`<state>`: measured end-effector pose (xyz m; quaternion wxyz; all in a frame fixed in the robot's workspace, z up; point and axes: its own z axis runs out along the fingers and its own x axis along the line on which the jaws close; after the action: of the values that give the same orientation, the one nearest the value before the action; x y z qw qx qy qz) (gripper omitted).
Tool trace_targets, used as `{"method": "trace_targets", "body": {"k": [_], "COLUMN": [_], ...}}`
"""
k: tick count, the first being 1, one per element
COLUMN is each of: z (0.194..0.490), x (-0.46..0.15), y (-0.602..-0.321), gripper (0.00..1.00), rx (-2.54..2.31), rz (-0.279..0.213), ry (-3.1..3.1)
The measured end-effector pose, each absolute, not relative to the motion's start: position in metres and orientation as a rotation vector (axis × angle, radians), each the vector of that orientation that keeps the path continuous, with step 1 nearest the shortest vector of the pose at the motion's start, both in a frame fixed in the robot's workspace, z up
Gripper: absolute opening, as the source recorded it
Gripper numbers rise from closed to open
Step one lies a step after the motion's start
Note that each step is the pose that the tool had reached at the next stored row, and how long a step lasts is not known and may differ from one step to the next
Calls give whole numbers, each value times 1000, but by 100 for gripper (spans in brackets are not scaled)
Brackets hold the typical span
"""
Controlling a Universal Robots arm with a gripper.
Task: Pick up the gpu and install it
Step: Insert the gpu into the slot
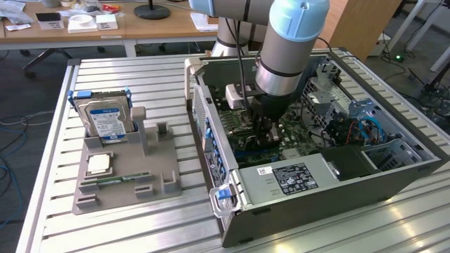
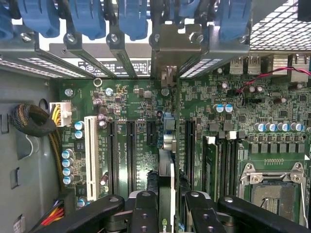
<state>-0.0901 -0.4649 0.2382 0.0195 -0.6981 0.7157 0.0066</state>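
Gripper fingers clamp gpu edge-on inside open computer case, over motherboard slots. Install step; seating looks unfinished. Calls for edge aligned, straight press. Hard drive at 9 o'clock of case, exterior view.

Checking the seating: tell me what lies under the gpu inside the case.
The green motherboard, with black slots beside the gpu gripped by the end effector. What lies directly beneath the card is covered.
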Motion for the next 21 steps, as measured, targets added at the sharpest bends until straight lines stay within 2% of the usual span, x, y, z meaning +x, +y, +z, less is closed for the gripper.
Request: {"method": "trace_targets", "body": {"k": [21], "z": [237], "x": [-91], "y": [-464], "gripper": [26], "rx": [-2153], "rz": [20], "ry": [2234]}}
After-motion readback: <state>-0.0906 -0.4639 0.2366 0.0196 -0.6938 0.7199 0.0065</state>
